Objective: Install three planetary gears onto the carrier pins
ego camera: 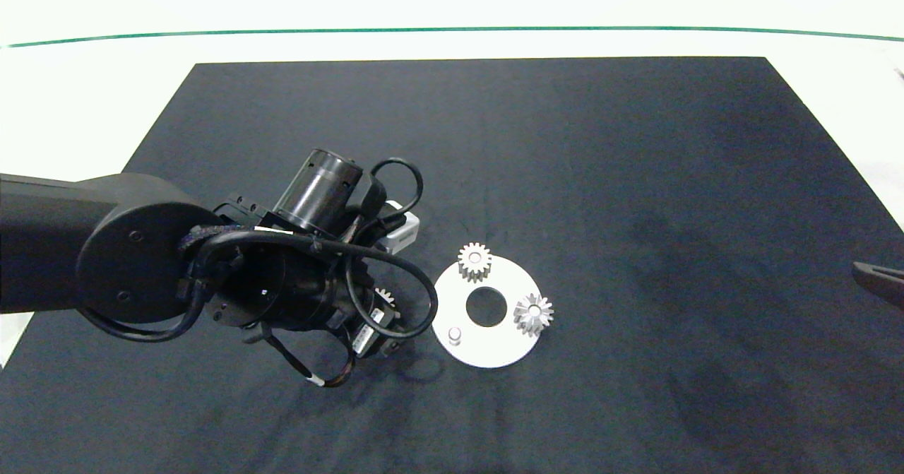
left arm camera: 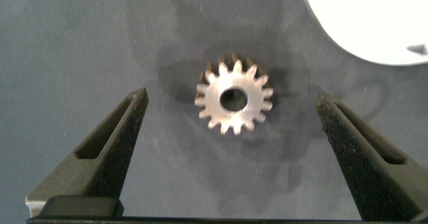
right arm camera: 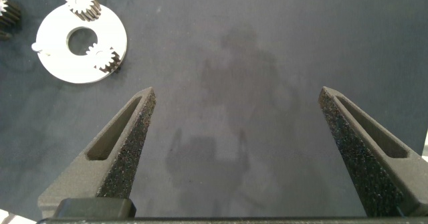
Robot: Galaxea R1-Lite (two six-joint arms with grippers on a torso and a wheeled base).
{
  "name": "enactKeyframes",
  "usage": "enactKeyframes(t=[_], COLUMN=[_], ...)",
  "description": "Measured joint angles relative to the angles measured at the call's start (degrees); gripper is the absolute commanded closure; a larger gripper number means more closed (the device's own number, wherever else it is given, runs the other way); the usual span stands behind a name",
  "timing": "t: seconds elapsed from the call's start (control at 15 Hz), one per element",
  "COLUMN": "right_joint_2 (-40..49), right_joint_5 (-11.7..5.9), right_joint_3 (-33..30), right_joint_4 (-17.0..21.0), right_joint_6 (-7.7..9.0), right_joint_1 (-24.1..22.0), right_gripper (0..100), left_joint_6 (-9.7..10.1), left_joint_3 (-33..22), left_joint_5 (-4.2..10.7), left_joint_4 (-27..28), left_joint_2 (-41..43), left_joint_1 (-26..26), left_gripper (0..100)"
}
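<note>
Black cloth (ego camera: 600, 177) covers most of the worktop (ego camera: 85, 85), and a pale strip of worktop shows around the cloth's far and side edges. A thin green line (ego camera: 452, 30) runs across the far side. The right half of the cloth is bare, so there is lots of open room there.

The white disc (ego camera: 487, 343) lies flat on the cloth near the middle. It has a big round hole in its centre. Two small shiny gears sit on its pins: one gear (ego camera: 474, 261) at the far edge of the disc, and another gear (ego camera: 533, 313) at its right edge. One pin (ego camera: 455, 334) on the near left side stands bare.

The third gear (left arm camera: 234, 102) lies flat on the cloth just left of the disc, not touching it. It is silvery, with pointed teeth all around and a round hole in the middle.

The left tool (left arm camera: 231, 134) hangs right over this gear. Its two grey fingers (left arm camera: 110, 150) are spread wide, one on each side of the gear, with clear gaps, so it is holding nothing.

The right tool (right arm camera: 234, 144) waits at the right edge of the worktop, well apart from the disc. Its fingers are spread wide too, over bare cloth.
</note>
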State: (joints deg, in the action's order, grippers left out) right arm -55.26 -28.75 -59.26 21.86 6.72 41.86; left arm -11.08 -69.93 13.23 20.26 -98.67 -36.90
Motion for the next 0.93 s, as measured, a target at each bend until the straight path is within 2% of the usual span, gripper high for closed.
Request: enactKeyframes(t=[0.93], right_joint_2=[0.0], right_joint_5=[-0.05], right_joint_3=[0.11], right_joint_4=[0.0], right_joint_6=[0.45], right_joint_1=[0.0], right_gripper=[0], left_joint_6=[0.67], left_joint_3=[1.35], left_joint_5=[-0.39], left_joint_4=[-2.99], left_joint_2=[-1.22], left_joint_1=[0.9], left_gripper=[28])
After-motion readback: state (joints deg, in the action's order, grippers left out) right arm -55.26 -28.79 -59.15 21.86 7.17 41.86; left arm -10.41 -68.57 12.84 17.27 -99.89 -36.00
